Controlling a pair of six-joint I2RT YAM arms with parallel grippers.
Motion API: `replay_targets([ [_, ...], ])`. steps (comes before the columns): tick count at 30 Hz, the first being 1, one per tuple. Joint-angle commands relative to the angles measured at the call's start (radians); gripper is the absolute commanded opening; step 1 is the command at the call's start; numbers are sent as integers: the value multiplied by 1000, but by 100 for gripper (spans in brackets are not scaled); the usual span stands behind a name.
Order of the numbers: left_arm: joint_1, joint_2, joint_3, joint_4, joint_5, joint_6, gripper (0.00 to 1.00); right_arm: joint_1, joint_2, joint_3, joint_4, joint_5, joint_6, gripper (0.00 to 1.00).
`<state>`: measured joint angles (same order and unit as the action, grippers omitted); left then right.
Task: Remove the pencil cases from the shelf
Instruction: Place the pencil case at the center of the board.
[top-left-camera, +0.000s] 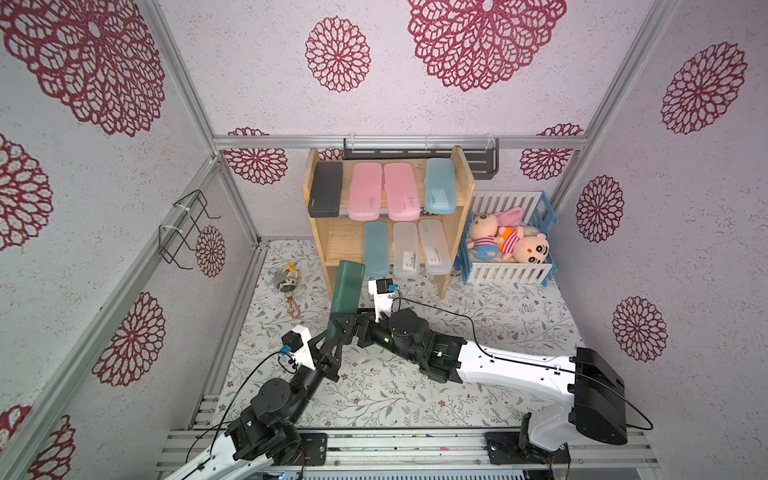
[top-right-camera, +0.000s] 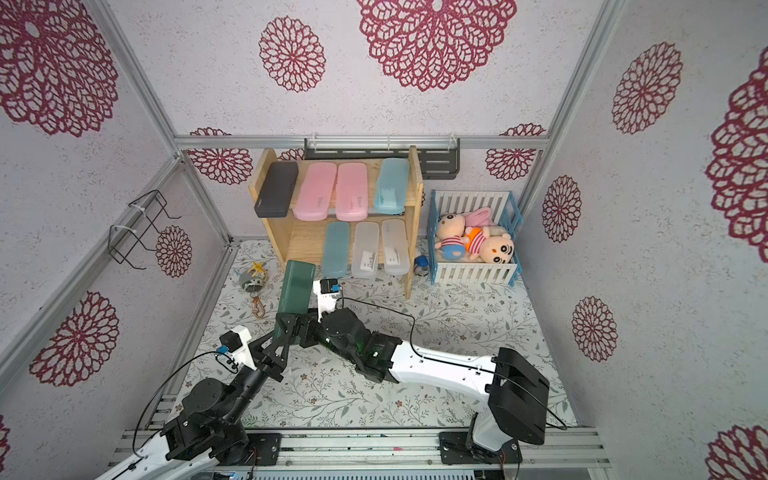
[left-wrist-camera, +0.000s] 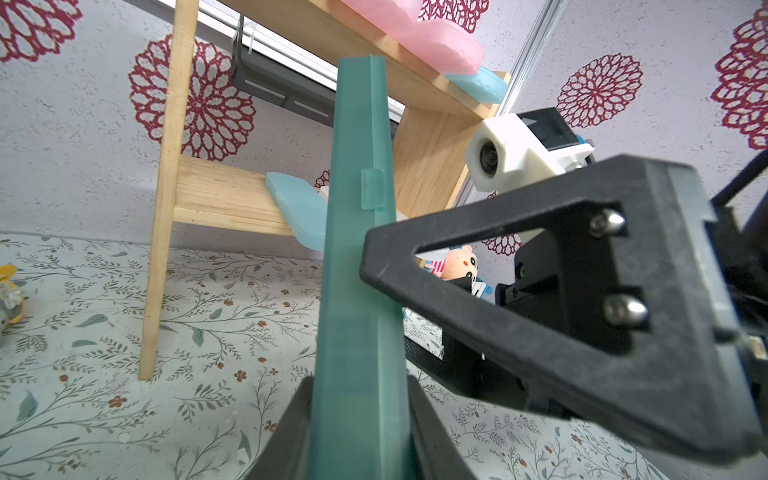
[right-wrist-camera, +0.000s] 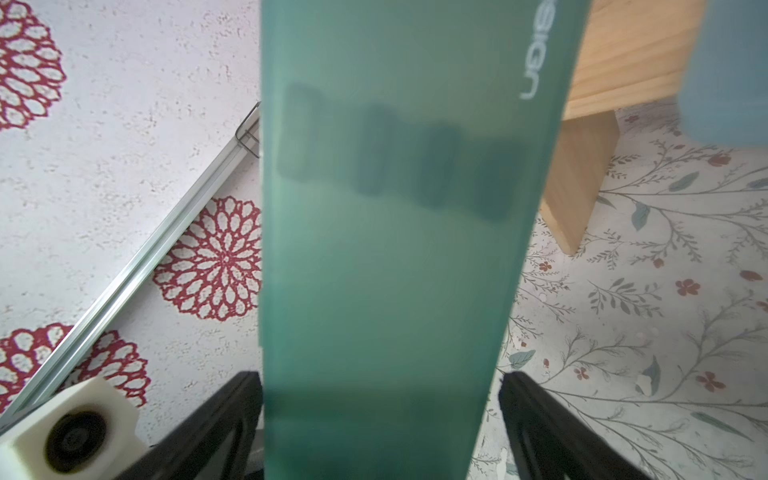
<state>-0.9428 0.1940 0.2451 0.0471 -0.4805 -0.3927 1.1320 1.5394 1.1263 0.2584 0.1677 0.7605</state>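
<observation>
Currently held: dark green slim plastic pencil case (top-left-camera: 347, 291), clamped by left gripper (left-wrist-camera: 359, 395).
Right gripper (right-wrist-camera: 380, 382): spread astride it, likely for handover; grip undetermined.

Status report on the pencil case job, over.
Left gripper shut on dark green pencil case, roughly upright, off the shelf. Right gripper open, jaws straddling it. Seven cases remain shelved. Nothing seen in the way.

- The left arm (top-left-camera: 274, 395) rises from the near left of the dark green pencil case (top-left-camera: 347, 286). The left gripper (top-left-camera: 331, 338) is clamped across the thickness of its lower end.
- The right arm (top-left-camera: 519, 370) stretches in from the case's right. The right gripper (top-left-camera: 347, 324) straddles its broad face, jaws spread, with a slim gap on one side.
</observation>
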Motion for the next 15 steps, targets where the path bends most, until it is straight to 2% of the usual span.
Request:
replay_targets([
  [1, -10, -6, -6, 48, 7, 0, 0, -12, -5, 32, 41, -8, -24, 90],
  [5, -12, -2, -5, 47, 2, 0, 0, -19, 4, 47, 9, -2, -30, 79],
  [8, -11, 6, -1, 44, 1, 2, 0, -20, 14, 59, -14, 2, -36, 76],
  [15, -11, 42, 7, 44, -4, 2, 0, -20, 37, 98, -56, 10, -45, 89],
])
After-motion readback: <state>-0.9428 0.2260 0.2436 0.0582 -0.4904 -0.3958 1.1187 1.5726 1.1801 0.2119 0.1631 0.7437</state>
